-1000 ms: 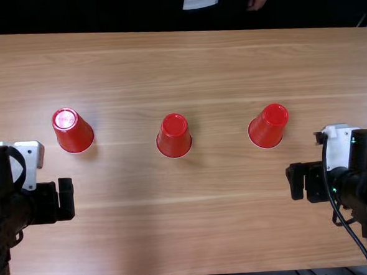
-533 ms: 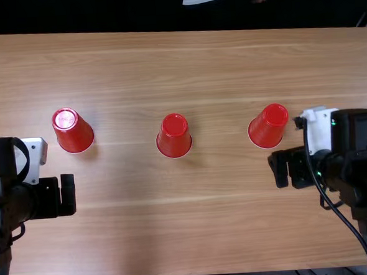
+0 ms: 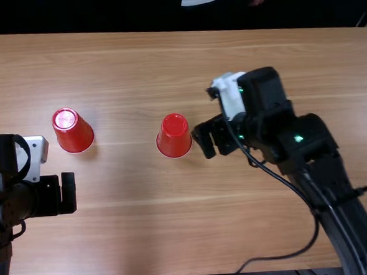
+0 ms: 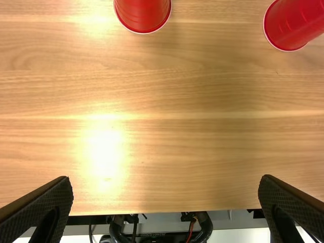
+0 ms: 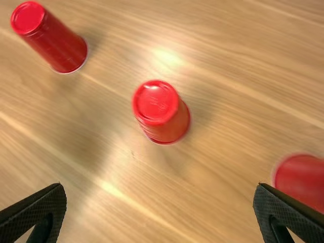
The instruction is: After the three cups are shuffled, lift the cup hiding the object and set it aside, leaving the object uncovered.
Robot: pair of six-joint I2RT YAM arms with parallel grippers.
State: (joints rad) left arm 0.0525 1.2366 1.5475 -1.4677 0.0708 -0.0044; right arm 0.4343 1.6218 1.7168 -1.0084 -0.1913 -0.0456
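Top view: the right gripper [image 3: 207, 140] hangs just beside the upside-down middle cup [image 3: 173, 135], and the left gripper [image 3: 66, 193] sits over the wooden table [image 3: 166, 57], apart from the left cup [image 3: 73, 130]. Left wrist view: the left gripper's jaws stand wide apart, with two cups beyond them. Right wrist view: the right gripper's jaws are likewise spread, the middle cup lies ahead between them, and the third cup [image 5: 301, 178] is near one jaw.

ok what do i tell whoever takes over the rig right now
Left gripper: open, near the table's near edge, in front of the left cup.
Right gripper: open, close beside the middle cup, not gripping it.
Right cup: under the right arm.
Done: nothing; all three cups stand upside down, none lifted.
Left: lift the cup hiding the object and set it aside. The object is not visible.
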